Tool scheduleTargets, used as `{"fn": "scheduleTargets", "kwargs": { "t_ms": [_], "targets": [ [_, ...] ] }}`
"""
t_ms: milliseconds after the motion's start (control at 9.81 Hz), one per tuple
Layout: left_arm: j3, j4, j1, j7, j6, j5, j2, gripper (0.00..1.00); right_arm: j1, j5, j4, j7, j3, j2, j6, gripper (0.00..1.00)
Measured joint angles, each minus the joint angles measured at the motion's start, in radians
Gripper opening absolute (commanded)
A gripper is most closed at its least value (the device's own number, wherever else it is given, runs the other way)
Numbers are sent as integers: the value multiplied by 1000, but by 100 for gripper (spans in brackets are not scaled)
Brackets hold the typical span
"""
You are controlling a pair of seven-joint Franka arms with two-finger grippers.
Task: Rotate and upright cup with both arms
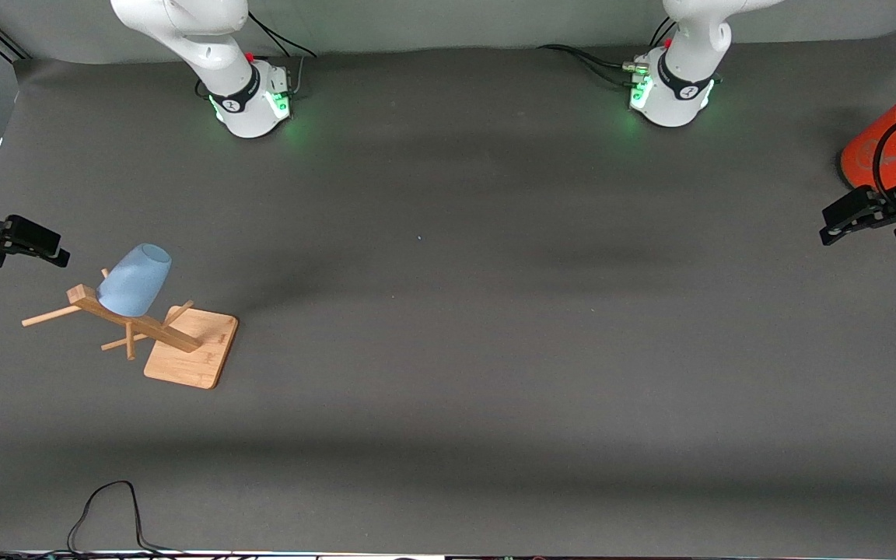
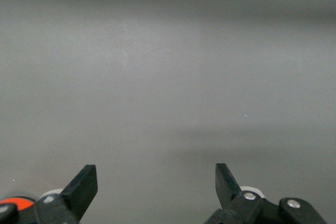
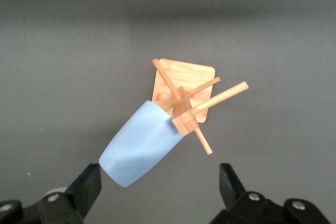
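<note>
A grey table (image 1: 448,373) carries a wooden rack (image 1: 183,350) and an orange cylinder (image 1: 883,148).

I count one light-blue cup (image 1: 135,279) hung on one wooden peg rack (image 1: 183,348), one orange cylinder (image 1: 887,144), one dark table mat (image 1: 448,350), and my own two grippers, the left gripper (image 1: 868,222) and the right gripper (image 1: 24,241).

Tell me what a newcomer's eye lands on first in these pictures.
First, the small light-blue plastic cup, hung upside down and tilted on a peg of the wooden rack with a square base, toward the right arm's end of the table. The right hand hovers open above it. At the table's left arm's end, the left hand, open, waits beside an orange cylinder with a grey top.
</note>
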Motion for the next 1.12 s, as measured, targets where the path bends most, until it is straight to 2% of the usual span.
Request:
{"fn": "scheduleTargets", "kwargs": {
  "t_ms": [917, 1121],
  "targets": [
    [0, 1, 1, 0, 0, 0, 0, 100, 0, 0, 2, 7, 0, 1, 0, 100],
    [0, 1, 1, 0, 2, 0, 0, 100, 3, 1, 2, 132, 5, 0, 0, 100]
  ]
}}
